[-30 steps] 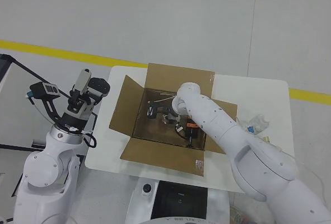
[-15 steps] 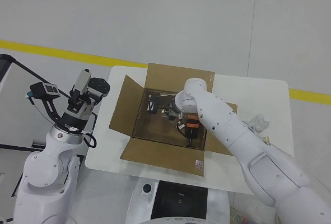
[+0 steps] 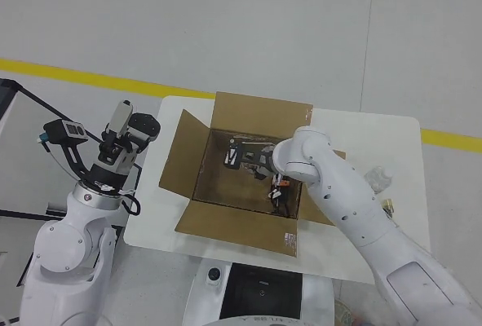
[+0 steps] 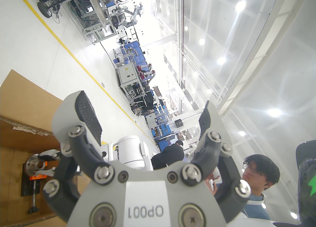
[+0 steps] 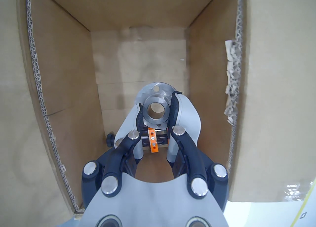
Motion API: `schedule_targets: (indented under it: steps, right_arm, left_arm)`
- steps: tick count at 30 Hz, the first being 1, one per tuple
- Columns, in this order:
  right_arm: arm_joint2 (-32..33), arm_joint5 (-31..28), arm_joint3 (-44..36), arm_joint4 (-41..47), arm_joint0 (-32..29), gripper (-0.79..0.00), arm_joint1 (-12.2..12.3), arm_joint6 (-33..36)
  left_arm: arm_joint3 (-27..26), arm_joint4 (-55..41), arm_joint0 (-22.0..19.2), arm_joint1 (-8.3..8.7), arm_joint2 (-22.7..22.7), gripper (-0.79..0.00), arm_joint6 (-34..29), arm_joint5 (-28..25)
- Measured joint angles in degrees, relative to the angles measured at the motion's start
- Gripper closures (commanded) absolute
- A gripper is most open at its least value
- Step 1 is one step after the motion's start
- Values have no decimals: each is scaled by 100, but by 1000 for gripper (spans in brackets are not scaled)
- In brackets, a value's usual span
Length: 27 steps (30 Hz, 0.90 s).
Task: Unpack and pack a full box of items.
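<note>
An open cardboard box [image 3: 261, 106] stands in the middle of the white table [image 3: 371, 130]. My right gripper [image 3: 239, 153] is inside it, near the back wall. In the right wrist view that gripper [image 5: 156, 103] is shut on a silver metal flange [image 5: 155, 109], with the box's walls [image 5: 61, 65] all round. An orange piece [image 5: 151, 141] and a black knob [image 5: 109, 139] sit just below the flange. The left wrist view shows the same flange [image 4: 34, 162] over a black plate [image 4: 28, 183]. My left gripper [image 4: 145, 107] is open and empty, held up beside the table's left edge [image 3: 134, 126].
Clear plastic packets [image 3: 375, 179] lie on the table to the right of the box. The box's flaps [image 3: 179, 151] stand out on all sides. An orange and black item [image 3: 278, 186] shows in the box under the right arm.
The right arm has swung to the right, and its gripper with the flange has shifted right and toward the box's back wall. The left arm has stayed where it was.
</note>
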Motion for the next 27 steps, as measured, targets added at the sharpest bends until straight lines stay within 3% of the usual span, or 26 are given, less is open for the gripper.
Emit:
schedule_targets:
  steps: [27]
  right_arm:
    - [-9,10,-18,-88,40,0,73,10]
  left_arm:
    - [0,0,0,0,0,-785,0,0]
